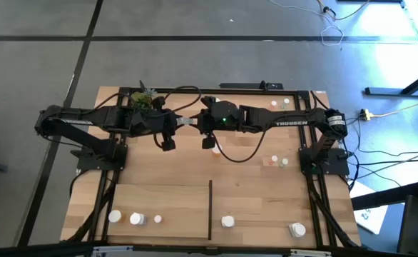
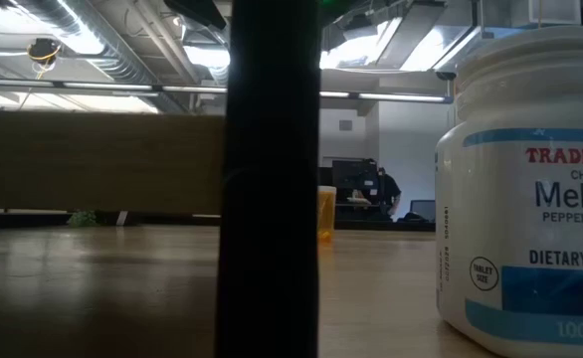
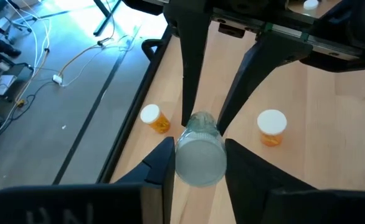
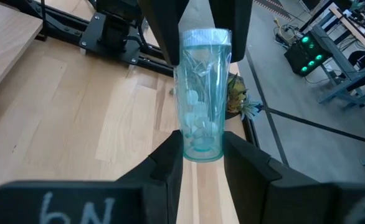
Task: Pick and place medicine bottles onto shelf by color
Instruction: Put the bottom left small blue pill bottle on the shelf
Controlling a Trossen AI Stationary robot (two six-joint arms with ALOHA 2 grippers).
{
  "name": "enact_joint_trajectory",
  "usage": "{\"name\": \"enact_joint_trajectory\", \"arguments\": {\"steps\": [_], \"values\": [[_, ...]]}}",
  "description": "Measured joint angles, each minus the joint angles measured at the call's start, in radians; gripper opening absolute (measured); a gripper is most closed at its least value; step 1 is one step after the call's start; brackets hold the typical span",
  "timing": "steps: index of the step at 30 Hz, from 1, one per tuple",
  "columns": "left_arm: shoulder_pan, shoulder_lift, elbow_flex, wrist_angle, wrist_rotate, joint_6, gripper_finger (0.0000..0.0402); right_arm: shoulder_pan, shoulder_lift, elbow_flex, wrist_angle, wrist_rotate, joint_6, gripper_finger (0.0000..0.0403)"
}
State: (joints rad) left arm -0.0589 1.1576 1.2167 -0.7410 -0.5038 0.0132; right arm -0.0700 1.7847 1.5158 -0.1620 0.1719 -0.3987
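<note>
Both grippers pinch one clear, ribbed plastic bottle (image 4: pixel 201 93) above the smooth wood table top: right gripper (image 4: pixel 202 155) at its base, left gripper (image 3: pixel 198 158) at the other end.

clear pale-blue bottle (image 4: pixel 202 93), orange bottles (image 3: pixel 156 118) with white caps, light-wood shelf (image 1: pixel 166 207), black divider (image 1: pixel 210 208).

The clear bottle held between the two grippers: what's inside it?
Through the clear bottle, pale round pills show piled near one end, by the right gripper. The left gripper grips the other end; contents under the fingers are covered.
</note>
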Motion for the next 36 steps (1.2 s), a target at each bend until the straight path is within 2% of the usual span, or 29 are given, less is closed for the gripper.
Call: {"name": "enact_joint_trajectory", "arguments": {"steps": [11, 23, 36], "values": [[0.000, 0.000, 0.000, -0.003, 0.002, -0.004, 0.0094, 0.000, 0.000, 0.000, 0.002, 0.000, 0.001, 0.0111], [0.000, 0.000, 0.000, -0.016, 0.009, -0.005, 0.0093, 0.000, 0.000, 0.000, 0.004, 0.015, -0.001, 0.0179], [-0.004, -0.027, 0.001, -0.090, 0.069, -0.113, 0.0093, 0.000, -0.109, 0.002, -0.141, 0.012, 0.078, 0.0182]]}}
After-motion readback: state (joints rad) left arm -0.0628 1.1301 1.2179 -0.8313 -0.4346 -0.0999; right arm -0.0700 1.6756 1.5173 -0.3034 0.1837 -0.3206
